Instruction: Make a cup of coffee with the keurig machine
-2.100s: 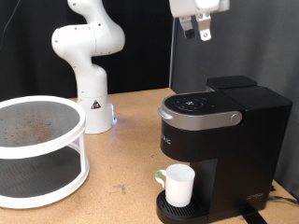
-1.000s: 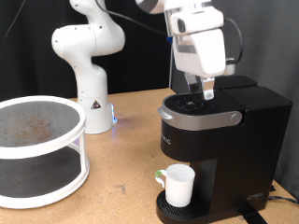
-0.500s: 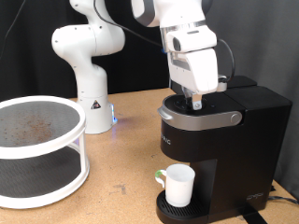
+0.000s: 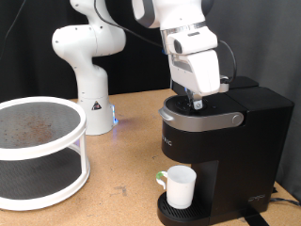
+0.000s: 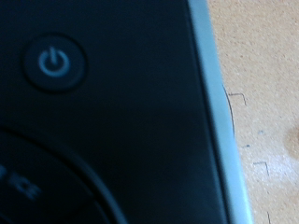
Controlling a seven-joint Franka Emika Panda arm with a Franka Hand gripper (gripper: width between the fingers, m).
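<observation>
Right now my fingers sit low on top of the keurig machine, tip on or just above its silver-rimmed button panel; can't tell if they're spread or pinched, nothing seen between them. Wrist view shows the glossy black top w/ the power button very near and bare bench beside the rim. Machine stands at the exterior view's right on the bench. The cup is already on the drip base under the spout, handle toward the exterior view's left. Machine looks heavy, rigid, won't shift under a light press; buttons want a soft, straight-down touch. Cup prob. light, hard, slippery, chips easily; best held by rim or handle.
</observation>
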